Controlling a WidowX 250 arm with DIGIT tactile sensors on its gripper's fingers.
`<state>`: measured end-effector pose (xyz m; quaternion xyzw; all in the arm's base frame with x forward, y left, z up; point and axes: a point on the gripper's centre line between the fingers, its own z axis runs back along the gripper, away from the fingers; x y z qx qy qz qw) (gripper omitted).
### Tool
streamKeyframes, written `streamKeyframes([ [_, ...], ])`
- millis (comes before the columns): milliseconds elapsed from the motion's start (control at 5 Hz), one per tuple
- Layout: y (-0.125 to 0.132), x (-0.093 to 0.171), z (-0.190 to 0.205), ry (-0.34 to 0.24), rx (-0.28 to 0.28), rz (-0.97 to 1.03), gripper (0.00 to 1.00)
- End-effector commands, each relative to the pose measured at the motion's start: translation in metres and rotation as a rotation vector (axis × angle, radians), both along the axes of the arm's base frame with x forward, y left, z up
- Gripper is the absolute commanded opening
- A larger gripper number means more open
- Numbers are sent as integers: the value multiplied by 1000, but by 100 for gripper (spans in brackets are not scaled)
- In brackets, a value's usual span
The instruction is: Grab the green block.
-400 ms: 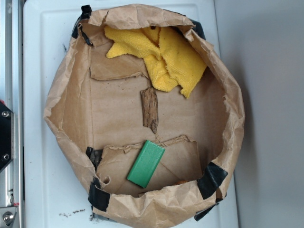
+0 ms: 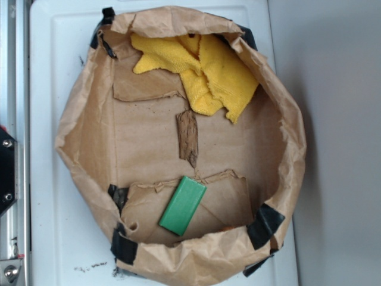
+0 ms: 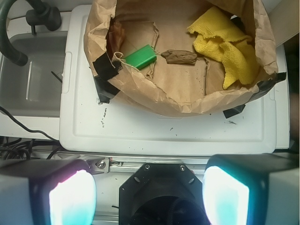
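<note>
The green block [image 2: 183,205] lies flat on the paper floor of a rolled-down brown paper bag [image 2: 77,143], near the bag's front wall in the exterior view. In the wrist view the green block [image 3: 140,56] shows at the bag's left inside, beside the brown bark chip [image 3: 179,56]. My gripper [image 3: 149,197] stands open at the bottom of the wrist view, well back from the bag, over the robot's base, with nothing between its fingers. The gripper does not show in the exterior view.
A brown bark chip [image 2: 187,137] lies mid-bag and a yellow cloth [image 2: 205,74] fills the far part. The bag sits on a white board [image 2: 53,226]. A metal rail [image 2: 12,71] runs along the left. A grey sink [image 3: 28,79] stands left in the wrist view.
</note>
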<state>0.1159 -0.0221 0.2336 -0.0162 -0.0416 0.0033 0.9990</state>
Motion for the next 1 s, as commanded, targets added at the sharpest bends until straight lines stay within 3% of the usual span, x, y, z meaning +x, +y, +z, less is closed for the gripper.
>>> streamKeyframes([
  [0,2,90,-24,-33,-44,417,100],
  [200,9,114,-39,-26,-24,580,100],
  [800,9,114,-39,-26,-24,580,100],
])
